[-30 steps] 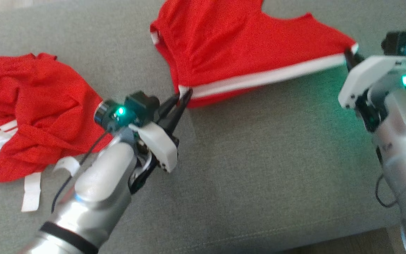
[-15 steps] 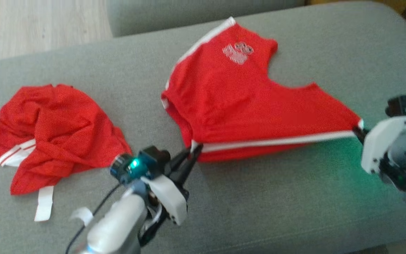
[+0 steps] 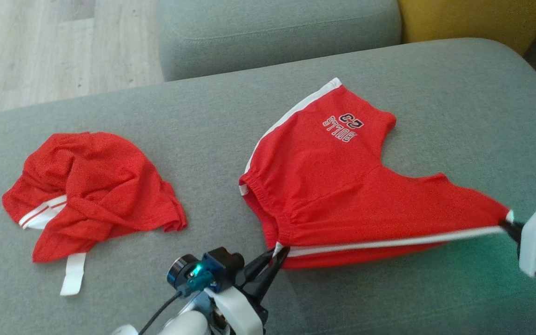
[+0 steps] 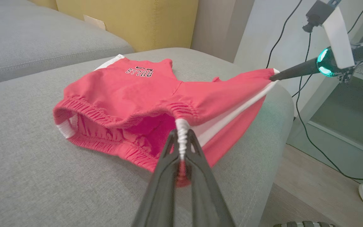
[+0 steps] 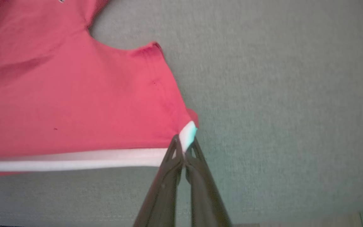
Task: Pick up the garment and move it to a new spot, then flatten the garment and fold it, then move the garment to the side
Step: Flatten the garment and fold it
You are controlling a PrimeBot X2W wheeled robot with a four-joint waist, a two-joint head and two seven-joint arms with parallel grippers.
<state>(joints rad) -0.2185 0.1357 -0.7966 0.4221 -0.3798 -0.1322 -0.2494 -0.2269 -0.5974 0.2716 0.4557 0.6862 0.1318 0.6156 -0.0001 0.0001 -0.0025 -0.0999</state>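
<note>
Over on the right half of the grey sofa cushion (image 3: 193, 116), the red shorts (image 3: 342, 186) are lying mostly spread out, printed leg at the far side and waistband to the left. Up front, the left pincer (image 3: 278, 253) is clamped tight on the near waistband corner. The right pincer (image 3: 509, 225) is clamped on the hem end of the white side stripe (image 3: 389, 243). That stripe runs straight and taut between them, and the waistband corner is lifted a bit off the cushion.

What changed in the last second: mostly the head camera swung, so the whole picture slid. But measured against the crumpled red garment (image 3: 96, 190) off to the left, the held edge sits nearer than it did. So I'd say the shorts got dragged toward the near side, with both grips the same. For the task, that reads like the flattening bit: near edge pulled straight, a few wrinkles left by the waistband, no fold yet.
</note>
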